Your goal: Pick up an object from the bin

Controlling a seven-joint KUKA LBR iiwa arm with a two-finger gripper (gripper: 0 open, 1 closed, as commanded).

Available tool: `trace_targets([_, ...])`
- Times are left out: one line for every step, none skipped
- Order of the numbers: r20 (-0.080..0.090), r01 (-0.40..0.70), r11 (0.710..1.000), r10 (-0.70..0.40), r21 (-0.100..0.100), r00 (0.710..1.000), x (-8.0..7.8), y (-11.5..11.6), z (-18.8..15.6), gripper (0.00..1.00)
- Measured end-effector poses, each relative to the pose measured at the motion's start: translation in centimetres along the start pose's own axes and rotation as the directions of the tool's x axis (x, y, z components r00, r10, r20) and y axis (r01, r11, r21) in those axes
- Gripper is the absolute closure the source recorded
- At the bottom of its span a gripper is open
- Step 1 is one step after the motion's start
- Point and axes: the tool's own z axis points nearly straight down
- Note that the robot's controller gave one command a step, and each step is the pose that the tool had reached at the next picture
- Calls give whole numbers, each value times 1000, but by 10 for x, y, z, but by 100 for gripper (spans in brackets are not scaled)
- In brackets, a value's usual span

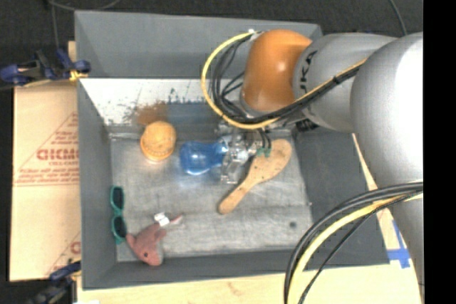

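Our hand (239, 153) sat just beside the blue bulb (194, 158); nothing was lifted yet, and we couldn't tell its grip.

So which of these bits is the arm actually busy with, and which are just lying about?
Likely in play: the hand, down between the blue bulb and the wooden paddle. Which of the two it wants, I can't tell.
Lying about: tan ball, green sunglasses, pink soft toy.
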Motion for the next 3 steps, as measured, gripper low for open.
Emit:
trace_targets([-8,14,1000,-14,1,1000,1,8,-54,100])
trace_targets([-4,14,1000,-14,1,1000,3,8,-77,100])
trace_targets([-7,112,994,-112,0,994,29,-4,-144,100])
